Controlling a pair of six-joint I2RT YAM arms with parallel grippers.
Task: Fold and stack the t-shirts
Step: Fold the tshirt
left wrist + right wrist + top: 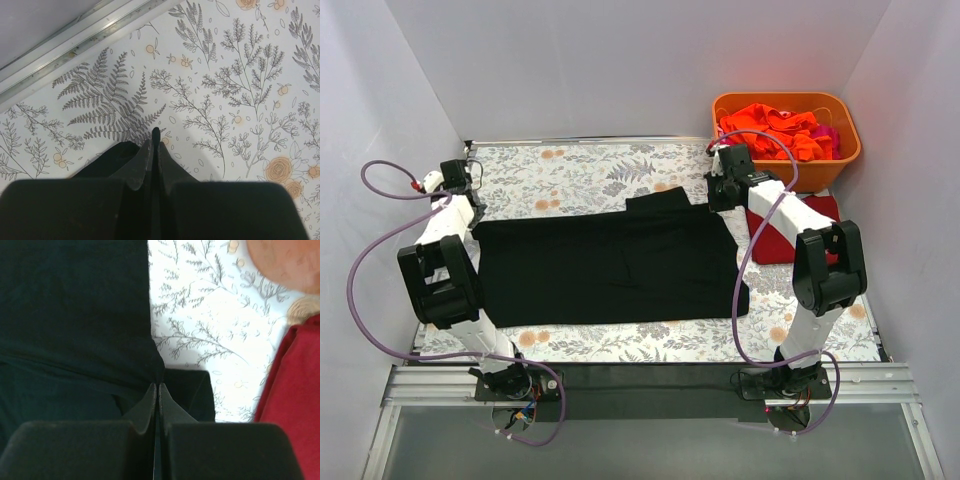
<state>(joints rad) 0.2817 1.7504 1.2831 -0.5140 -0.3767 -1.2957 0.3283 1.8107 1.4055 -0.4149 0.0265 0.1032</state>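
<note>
Large black fabric t-shirt (610,265) lies flat between both grippers. Left gripper (154,145) and right gripper (156,387): fingers pressed together, each pinching a black corner. The pinch is unreadable from the top view. Dark red fabric shirt (295,390) sits just right of the right fingers, mostly hidden from above by the right arm (800,225).

Plain white walls (620,60) close three sides — a leaf-print tablecloth (580,175) lies flat, evenly lit.

Spread t-shirt (610,265): plain black
T-shirt at your right edge (775,245): dark red
Tub (830,170): orange
Tablecloth (580,180): grey-and-orange leaf print
</note>
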